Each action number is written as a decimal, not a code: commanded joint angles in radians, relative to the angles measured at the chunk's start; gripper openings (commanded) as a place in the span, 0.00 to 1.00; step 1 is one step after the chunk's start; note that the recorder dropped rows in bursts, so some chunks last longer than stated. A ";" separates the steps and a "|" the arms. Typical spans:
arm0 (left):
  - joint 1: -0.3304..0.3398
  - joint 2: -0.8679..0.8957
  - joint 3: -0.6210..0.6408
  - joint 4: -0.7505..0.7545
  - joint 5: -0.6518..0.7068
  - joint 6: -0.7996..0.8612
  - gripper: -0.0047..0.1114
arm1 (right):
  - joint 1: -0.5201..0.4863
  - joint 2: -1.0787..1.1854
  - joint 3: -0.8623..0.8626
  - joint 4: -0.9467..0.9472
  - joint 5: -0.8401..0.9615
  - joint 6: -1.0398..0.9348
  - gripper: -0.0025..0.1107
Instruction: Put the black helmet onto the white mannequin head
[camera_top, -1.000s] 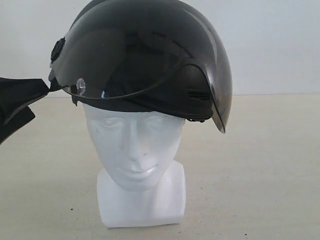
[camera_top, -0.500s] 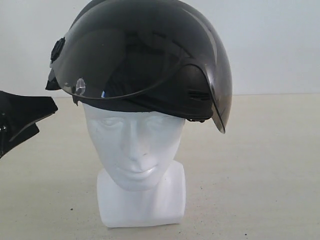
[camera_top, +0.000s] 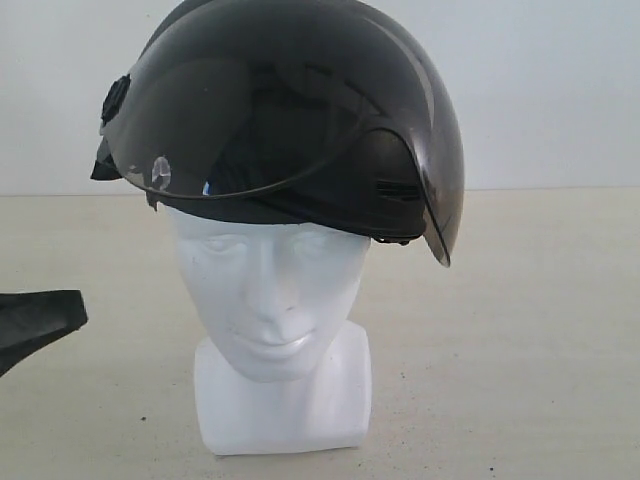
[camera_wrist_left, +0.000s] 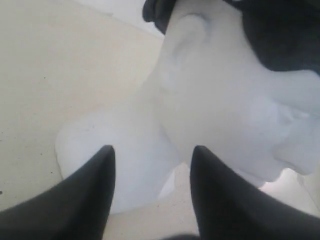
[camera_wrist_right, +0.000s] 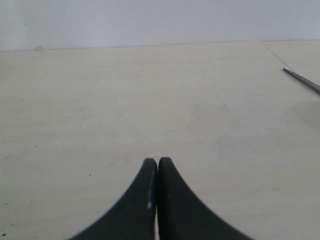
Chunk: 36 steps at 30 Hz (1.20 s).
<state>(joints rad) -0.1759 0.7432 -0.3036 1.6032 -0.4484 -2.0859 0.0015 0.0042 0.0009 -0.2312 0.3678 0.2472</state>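
The black helmet (camera_top: 290, 110) sits on top of the white mannequin head (camera_top: 270, 300), its smoky visor raised over the forehead and tilted toward the right. The head stands on its blocky neck base on the beige table. In the left wrist view the head (camera_wrist_left: 220, 100) fills the frame from the side, with the helmet's dark edge (camera_wrist_left: 280, 30) above it. My left gripper (camera_wrist_left: 152, 150) is open with nothing between its fingers, low and well left of the head, where it shows as a black shape (camera_top: 35, 325) at the edge of the exterior view. My right gripper (camera_wrist_right: 157, 161) is shut and empty over bare table.
The beige table (camera_top: 520, 330) runs back to a pale wall. A thin dark rod (camera_wrist_right: 302, 80) pokes in at the edge of the right wrist view.
My left gripper has let go of the helmet's left side and dropped down and away to the left. The helmet stays on the head. The jaws have narrowed somewhat.
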 joint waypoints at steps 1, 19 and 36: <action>-0.004 -0.221 0.040 0.020 -0.009 -0.015 0.28 | -0.002 -0.004 -0.001 -0.008 -0.011 0.001 0.02; -0.004 -0.549 -0.015 0.021 -0.028 -0.015 0.08 | -0.002 -0.004 -0.001 -0.164 -0.233 -0.134 0.02; -0.004 -0.367 -0.295 0.141 0.410 0.075 0.08 | -0.001 0.287 -0.633 0.106 0.059 0.293 0.02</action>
<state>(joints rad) -0.1759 0.2869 -0.5516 1.7412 -0.1509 -2.0642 0.0015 0.1595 -0.4435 -0.1441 0.1099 0.5967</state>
